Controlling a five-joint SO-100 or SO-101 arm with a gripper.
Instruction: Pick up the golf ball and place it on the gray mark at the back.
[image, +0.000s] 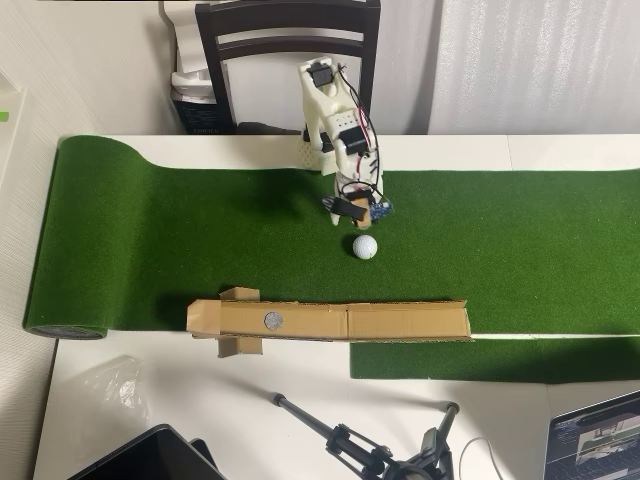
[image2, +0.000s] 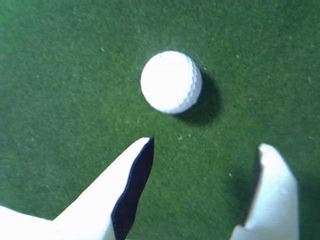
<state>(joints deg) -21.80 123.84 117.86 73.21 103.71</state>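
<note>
In the overhead view, the golf ball (image: 365, 246) rests on the green turf mat (image: 200, 230), which lies across the white surface (image: 300, 400). The ball sits just below the tool (image: 357, 213) of the white arm (image: 335, 120), near it but not touching. The arm's base stands at the top edge of the mat, in front of a dark chair (image: 288, 40).

The wrist view shows the tool (image2: 205, 146) with its fingers spread apart and nothing between them. The left finger (image2: 115, 190) carries a dark inner pad; the right finger (image2: 272, 190) enters from the lower right. The golf ball (image2: 171, 82) lies on the turf mat (image2: 60, 75) beyond the fingertips, slightly left of the gap's centre line, clear of both fingers. Its shadow falls to its right.

In the overhead view, a long brown cardboard strip (image: 400, 321) lies along the lower edge of the mat. The gray mark (image: 271, 321) is printed on the left part of the strip and is uncovered. The ball is well apart from the mark, up and to the right of it.

A tripod (image: 380, 450) lies on the surface at the bottom, and a laptop (image: 600, 440) shows at the lower right corner.
</note>
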